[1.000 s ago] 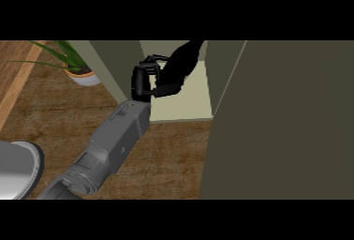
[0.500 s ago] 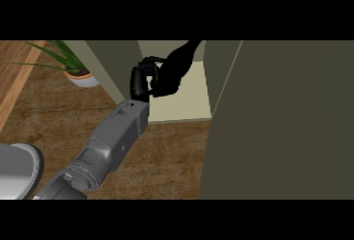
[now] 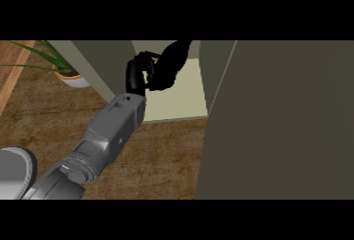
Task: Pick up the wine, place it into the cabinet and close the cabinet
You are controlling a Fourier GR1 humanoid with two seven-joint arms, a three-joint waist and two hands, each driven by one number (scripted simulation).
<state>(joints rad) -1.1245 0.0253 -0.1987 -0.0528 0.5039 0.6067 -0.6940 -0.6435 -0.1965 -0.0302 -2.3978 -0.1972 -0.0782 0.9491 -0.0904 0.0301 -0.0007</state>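
At the lower left edge, a grey plate (image 3: 14, 171) sits on the wooden counter (image 3: 166, 159), beside the grey forearm (image 3: 104, 136) that slants up toward the cabinet (image 3: 183, 101). Left hand (image 3: 142, 75) is inside the cabinet's opening above the pale shelf, its fingers curled round the dark wine (image 3: 174, 54), which leans up and right, deeper in; black on black, so the exact grip line is hard to make out. Door (image 3: 290, 122) stands open, filling the right side; a potted plant (image 3: 66, 70) sits far left.
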